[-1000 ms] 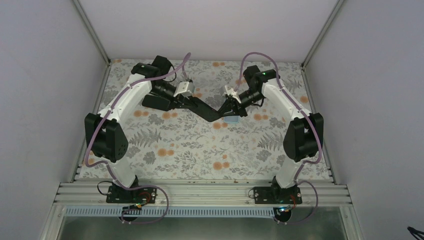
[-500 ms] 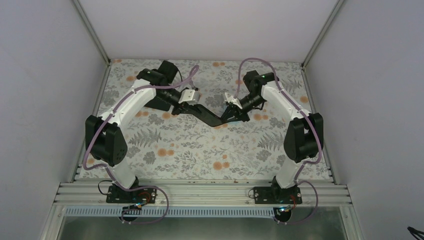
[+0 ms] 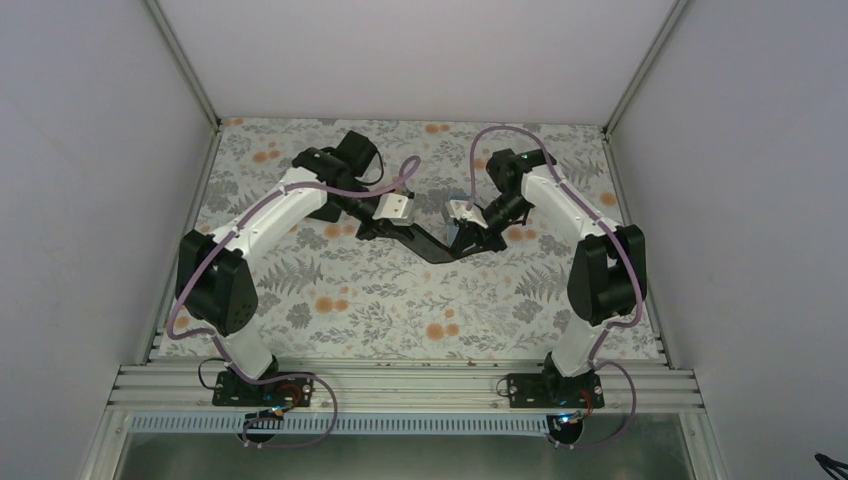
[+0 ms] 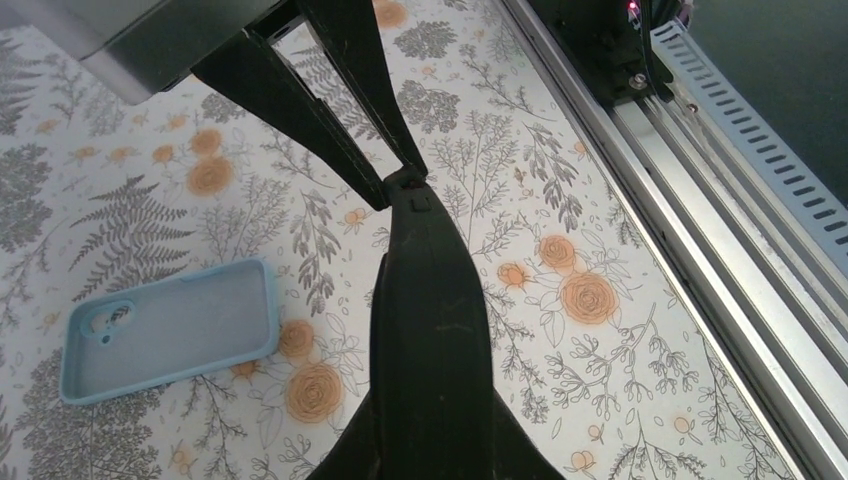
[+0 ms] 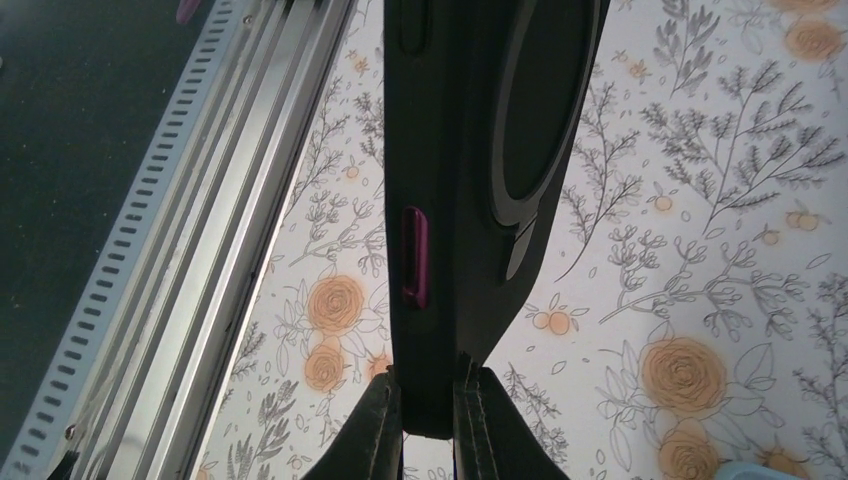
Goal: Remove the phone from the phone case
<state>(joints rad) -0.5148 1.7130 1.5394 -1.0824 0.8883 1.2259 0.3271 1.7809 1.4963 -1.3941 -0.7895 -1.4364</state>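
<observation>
**While clamped at both ends, slim black rectangular phone (image 4: 430, 320) case is hanging clear of light blue soft rectangular case (image 4: 170, 328)**

The left gripper (image 4: 400, 185) and right gripper (image 5: 428, 388) are each pinching one end. Soft and bendy, the black case is likely handling best by its ends. The blue case is lying empty, open side up, on the table (image 4: 620, 230) below.

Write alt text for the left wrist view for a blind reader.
A black phone case, seen edge-on, is pinched by the left gripper over a floral table. The empty light blue phone case lies flat to its left, apart.
</observation>
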